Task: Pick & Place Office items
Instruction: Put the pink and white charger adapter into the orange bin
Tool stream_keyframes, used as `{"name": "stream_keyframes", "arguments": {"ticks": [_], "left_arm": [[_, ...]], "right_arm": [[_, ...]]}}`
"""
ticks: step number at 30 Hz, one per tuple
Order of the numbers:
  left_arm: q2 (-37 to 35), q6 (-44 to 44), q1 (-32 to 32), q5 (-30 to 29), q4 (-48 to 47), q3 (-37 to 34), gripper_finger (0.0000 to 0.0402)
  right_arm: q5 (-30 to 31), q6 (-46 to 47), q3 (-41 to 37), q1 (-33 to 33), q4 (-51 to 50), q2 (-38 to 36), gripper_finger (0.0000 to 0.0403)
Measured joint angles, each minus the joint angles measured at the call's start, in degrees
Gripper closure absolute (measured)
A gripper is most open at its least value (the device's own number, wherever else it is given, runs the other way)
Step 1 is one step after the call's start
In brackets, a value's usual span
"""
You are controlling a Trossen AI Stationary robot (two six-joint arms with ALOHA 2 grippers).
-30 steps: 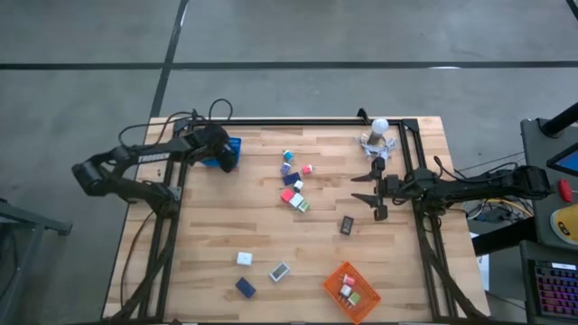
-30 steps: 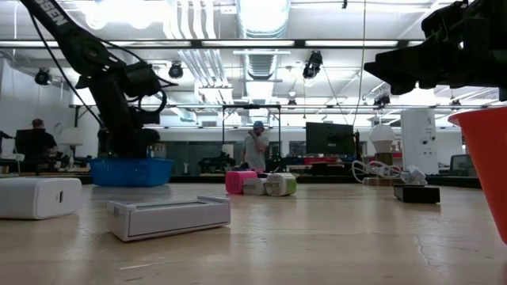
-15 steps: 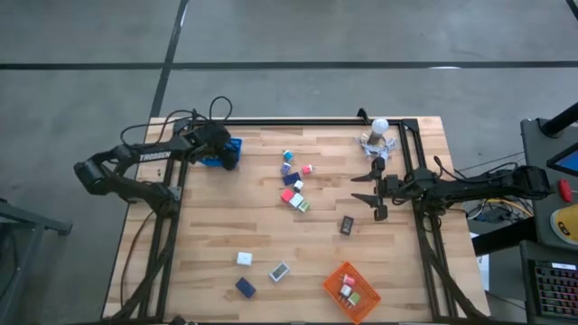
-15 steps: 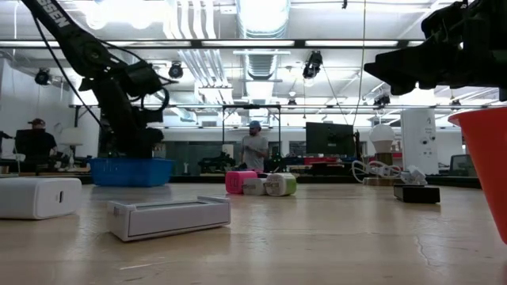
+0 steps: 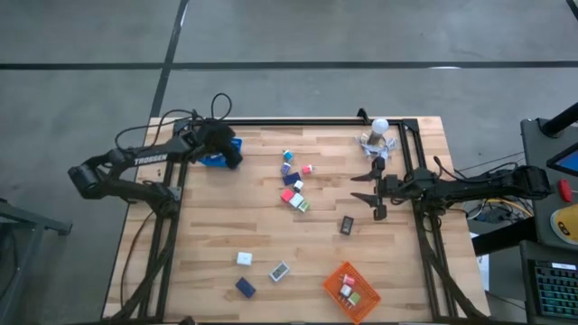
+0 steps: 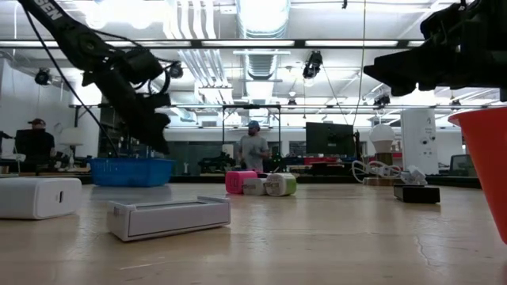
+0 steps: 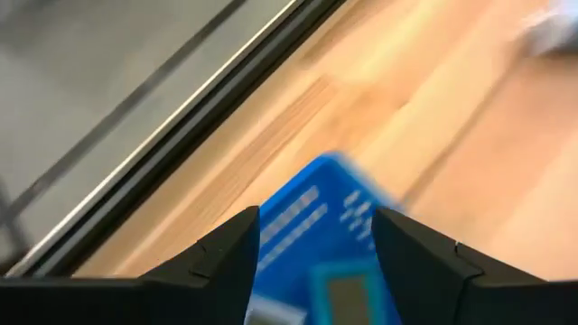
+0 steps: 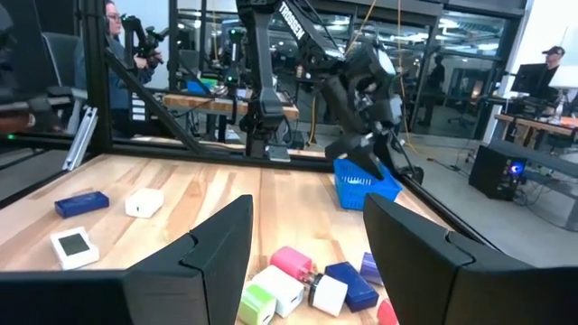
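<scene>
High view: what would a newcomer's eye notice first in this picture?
Probably the orange mesh basket at the table's near edge, with a few small items inside, and the blue basket in the far left corner, under the left end effector. Next comes the colourful cluster of small blocks mid-table, with the right end effector hovering open beside it.

Office items scattered on table: mixed-colour cluster (image 5: 294,185) at centre; dark grey block (image 5: 347,225) apart at right; white cube (image 5: 244,259), grey-white box (image 5: 279,271), blue block (image 5: 245,287) near front.
</scene>
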Motion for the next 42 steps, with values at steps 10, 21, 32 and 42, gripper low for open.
{"name": "stream_keyframes", "arguments": {"ticks": [10, 21, 32, 42], "left_arm": [[-0.43, 3.48, -7.22, 8.93, 11.03, 0.00, 0.0186], [-0.43, 5.53, -15.19, 21.62, 24.15, -0.07, 0.0186], [-0.44, 7.64, -20.45, 24.15, 28.95, -2.67, 0.0186], [-3.17, 7.09, -20.71, 24.39, 39.22, -10.51, 0.0186]], "right_arm": [[0.61, 0.20, -0.02, 0.00, -2.05, 0.01, 0.0193], [3.19, -1.36, 12.37, -0.02, -21.10, 4.43, 0.0193], [2.88, -5.41, 32.99, -3.50, -44.95, 25.17, 0.0193], [-0.21, -13.13, 52.80, -6.72, -65.78, 44.06, 0.0185]]}}
